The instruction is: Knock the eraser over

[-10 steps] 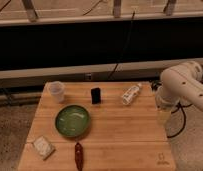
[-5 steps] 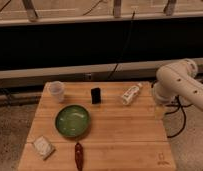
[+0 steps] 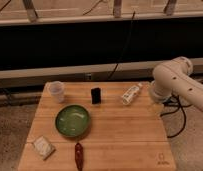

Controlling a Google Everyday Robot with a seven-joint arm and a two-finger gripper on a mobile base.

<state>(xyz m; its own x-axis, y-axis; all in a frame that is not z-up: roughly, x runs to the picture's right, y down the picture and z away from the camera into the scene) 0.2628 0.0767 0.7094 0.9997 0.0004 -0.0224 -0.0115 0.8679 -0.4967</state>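
The eraser is a small black block standing upright on the wooden table, near its back edge at the middle. A clear plastic cup stands to its left and a white bottle lies to its right. My white arm reaches in from the right beyond the table's right edge. The gripper hangs at the arm's lower left end, by the table's back right corner, to the right of the bottle and well apart from the eraser.
A green bowl sits in front of the eraser, to the left. A pale speckled block and a red-brown object lie near the front left. Black cables hang behind the table.
My arm has shifted a little to the left and up, toward the table's back right corner. The things on the table have not moved.
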